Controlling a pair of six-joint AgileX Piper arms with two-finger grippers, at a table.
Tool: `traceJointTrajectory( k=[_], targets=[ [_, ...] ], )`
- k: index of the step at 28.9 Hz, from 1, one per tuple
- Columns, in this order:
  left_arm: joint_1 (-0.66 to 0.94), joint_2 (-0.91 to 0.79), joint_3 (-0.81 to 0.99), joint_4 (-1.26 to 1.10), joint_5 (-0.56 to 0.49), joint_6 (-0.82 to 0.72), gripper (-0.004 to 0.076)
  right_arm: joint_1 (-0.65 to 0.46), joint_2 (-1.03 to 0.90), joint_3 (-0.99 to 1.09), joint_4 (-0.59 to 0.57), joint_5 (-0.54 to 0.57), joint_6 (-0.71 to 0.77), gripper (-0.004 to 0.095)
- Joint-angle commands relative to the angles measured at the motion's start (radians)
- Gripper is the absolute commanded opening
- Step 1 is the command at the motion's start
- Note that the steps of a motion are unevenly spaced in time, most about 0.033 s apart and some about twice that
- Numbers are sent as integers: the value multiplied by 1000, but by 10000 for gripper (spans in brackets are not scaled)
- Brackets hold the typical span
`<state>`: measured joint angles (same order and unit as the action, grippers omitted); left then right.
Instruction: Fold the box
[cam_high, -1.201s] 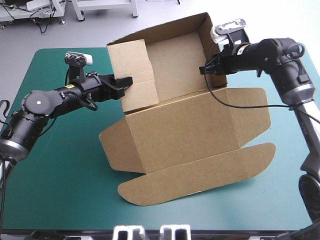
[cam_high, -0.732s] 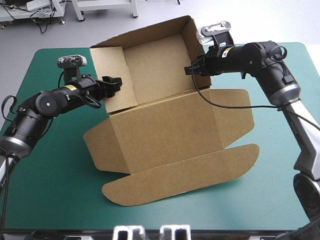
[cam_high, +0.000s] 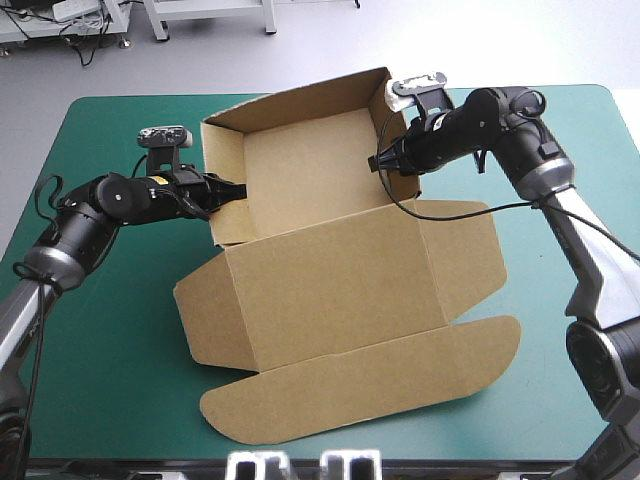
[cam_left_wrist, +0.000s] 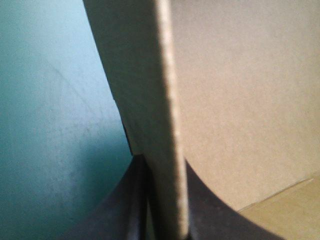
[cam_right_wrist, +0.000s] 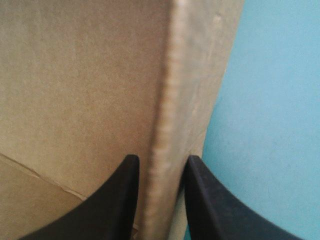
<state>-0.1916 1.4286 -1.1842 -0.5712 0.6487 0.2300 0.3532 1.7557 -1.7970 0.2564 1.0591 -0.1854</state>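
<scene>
A cut sheet of brown corrugated board, the box (cam_high: 330, 270), is held up over the teal-green covered surface (cam_high: 100, 350), its raised part toward the far edge. That part forms an open tray with the back wall and both side walls standing. The broad lid panel and its rounded flaps spread toward the near edge. The left hand (cam_high: 236, 190) is clamped on the tray's left wall, with the board's edge pinched between its black fin-shaped fingers (cam_left_wrist: 120, 205). The right hand (cam_high: 378, 163) is clamped on the right wall in the same way, one finger inside the tray and one outside
</scene>
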Motion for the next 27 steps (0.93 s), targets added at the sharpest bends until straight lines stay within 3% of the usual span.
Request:
traceJointTrajectory(
  k=[1,3,10,19,27],
  targets=[
    [-25,19,-109,-89,168,75,-9,10,-6,-29,8,55,-2,-20],
    [-35,88,-173,-89,245,75,-9,10,10,-29,-25,103,2,-20],
    [-143,249,-373,11,332,-1,-9,10,36,-29,-146,188,59,-20],
    [-272,443,-669,328,633,-166,-9,10,56,-26,-156,188,131,-20],
    [-293,483,-709,342,640,-256,-9,10,98,-10,-154,190,221,-20]
  ],
)
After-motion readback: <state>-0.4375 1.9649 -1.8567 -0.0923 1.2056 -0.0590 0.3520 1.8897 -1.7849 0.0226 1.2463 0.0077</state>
